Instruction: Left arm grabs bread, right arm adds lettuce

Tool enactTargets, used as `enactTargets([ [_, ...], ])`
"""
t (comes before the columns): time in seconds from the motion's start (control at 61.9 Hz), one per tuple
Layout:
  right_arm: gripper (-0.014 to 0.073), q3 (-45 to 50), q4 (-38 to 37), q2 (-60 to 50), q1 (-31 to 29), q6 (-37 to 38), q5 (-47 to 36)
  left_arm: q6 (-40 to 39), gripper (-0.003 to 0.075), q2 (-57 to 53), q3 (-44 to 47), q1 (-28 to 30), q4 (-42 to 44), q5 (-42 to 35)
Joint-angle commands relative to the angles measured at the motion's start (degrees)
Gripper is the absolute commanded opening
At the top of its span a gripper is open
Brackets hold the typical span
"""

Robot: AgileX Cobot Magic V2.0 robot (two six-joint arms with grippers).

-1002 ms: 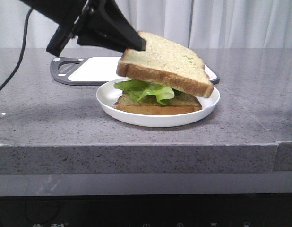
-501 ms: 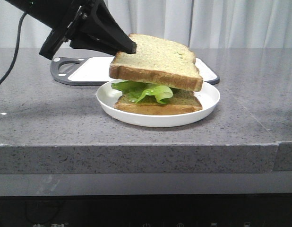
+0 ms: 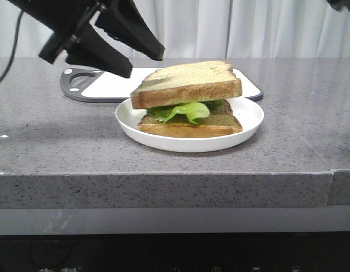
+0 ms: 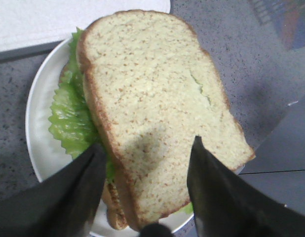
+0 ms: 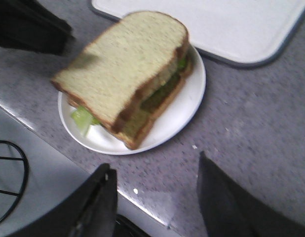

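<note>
I see the thick golden-crusted bread slice (image 3: pixel 186 84) now released, resting on the ruffled green lettuce (image 3: pixel 180 110) at frame centre. My left claw (image 3: pixel 127 54) has spread wide, empty, upper left. Right claw (image 5: pixel 152 197) is open, empty.

the grey speckled table (image 3: pixel 62 141) holds a round white plate (image 3: pixel 243 133) near the front and a white cutting board (image 3: pixel 107 85) just behind it.
</note>
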Motion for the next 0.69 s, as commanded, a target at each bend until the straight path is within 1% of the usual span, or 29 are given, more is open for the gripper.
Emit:
enactTargets([
  [0.0, 0.0398, -3.68, -8.12, -1.22, -0.41, 9.26, 1.13, -3.46, 0.0389, -5.58, -2.58, 0.16, 3.64, 0.25],
  [0.081, 0.0398, -5.55, -16.33, -1.29, -0.41, 17.94, 4.15, -8.28, 0.0389, -9.1, -2.69, 0.16, 11.98, 0.12],
  [0.129, 0.0398, -6.72, -21.49, -1.33, -0.41, 22.08, 6.14, -13.28, 0.0389, -11.85, -2.69, 0.16, 18.65, 0.12],
  [0.178, 0.0398, -7.35, -25.14, -1.87, -0.41, 25.24, 7.67, -18.11, 0.0389, -14.39, -2.69, 0.16, 26.68, 0.37],
  [0.291, 0.0398, -7.41, -29.94, -4.47, -0.41, 29.58, 8.71, -28.34, 0.0389, -19.99, -2.44, 0.16, 41.52, 2.06],
  [0.388, 0.0398, -7.41, -32.32, -8.64, -0.41, 31.18, 8.64, -37.16, 0.0389, -26.1, -0.44, 0.16, 53.94, 2.66],
  [0.533, 0.0398, -7.12, -33.02, -14.66, -0.41, 31.29, 8.65, -42.45, 0.0389, -33.42, 4.26, 0.16, 63.22, 2.56],
  [0.598, 0.0398, -6.23, -33.02, -17.15, -0.41, 31.29, 8.52, -43.92, 0.0389, -36.59, 6.63, 0.16, 65.42, 2.45],
  [0.679, 0.0398, -4.65, -33.02, -20.86, -0.41, 31.29, 8.52, -44.04, 0.0389, -40.36, 9.78, 0.16, 65.91, 2.2],
])
